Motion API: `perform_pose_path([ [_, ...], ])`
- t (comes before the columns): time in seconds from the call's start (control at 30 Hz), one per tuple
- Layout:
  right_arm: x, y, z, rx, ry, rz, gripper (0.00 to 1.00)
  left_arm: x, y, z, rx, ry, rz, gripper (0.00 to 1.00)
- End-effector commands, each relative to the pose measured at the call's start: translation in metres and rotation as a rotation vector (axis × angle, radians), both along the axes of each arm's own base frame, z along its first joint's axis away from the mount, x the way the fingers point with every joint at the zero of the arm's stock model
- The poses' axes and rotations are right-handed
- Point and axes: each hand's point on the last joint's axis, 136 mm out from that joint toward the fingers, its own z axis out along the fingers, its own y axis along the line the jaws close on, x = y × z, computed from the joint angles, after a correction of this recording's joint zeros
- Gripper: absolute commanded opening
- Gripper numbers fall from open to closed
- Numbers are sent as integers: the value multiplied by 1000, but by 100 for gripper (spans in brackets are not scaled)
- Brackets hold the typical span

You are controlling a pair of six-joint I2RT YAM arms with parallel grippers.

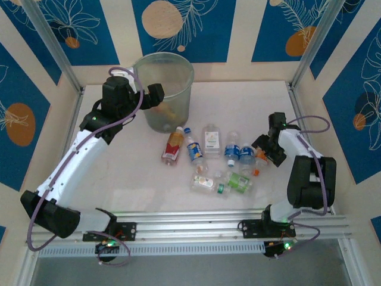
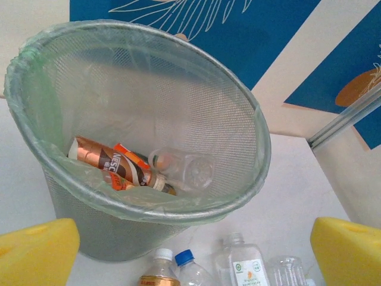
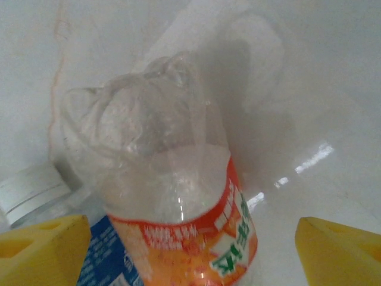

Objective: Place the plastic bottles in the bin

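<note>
While the left gripper [image 2: 191, 241] hangs empty beside the bin [image 2: 256, 119], fingers spread wide and the rim just in front, the right gripper [image 3: 190, 253] is down on the table [image 1: 149, 190] at the right end of the loose bottles [image 1: 211, 142]. Its jaws stand apart on either side of an orange-label bottle [image 3: 178, 196], with a gap on both sides, so nothing is pinched yet. I'd say the step in hand is the pick of that bottle. A few already lie in the bottom of the bin and a handful more wait on the table.

Next the right gripper needs to close squarely on the body, lift, and carry it left to the bin. A blue-label bottle [image 3: 110, 253] lies right against one finger, perhaps touching it, though the view is too close to tell. It could get nudged or caught as well.

Room is fair, with bare table to the right of the bottle, though the side rail [image 1: 293, 104] is near. The left arm sits at the bin's rim, where the two arms could crowd each other.
</note>
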Motion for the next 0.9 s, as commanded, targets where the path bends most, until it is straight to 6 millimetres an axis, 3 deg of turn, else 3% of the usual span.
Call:
perform_pose_path([
  [0.0,13,2,-2,29,-9,19,89,-5,-5,10,-30,-27,-21,100],
  [0.2,12,2,-16,28,28,21,89,-3,-7,8,-33,-22,-26,100],
  [0.43,15,-4,-23,-1,40,22,76,-1,-7,5,-30,-13,-23,100],
  [0.6,20,-8,-18,-21,24,21,69,2,-10,0,-19,2,-28,100],
  [0.87,23,-17,10,-77,-38,16,62,4,-15,-6,3,9,-62,99],
])
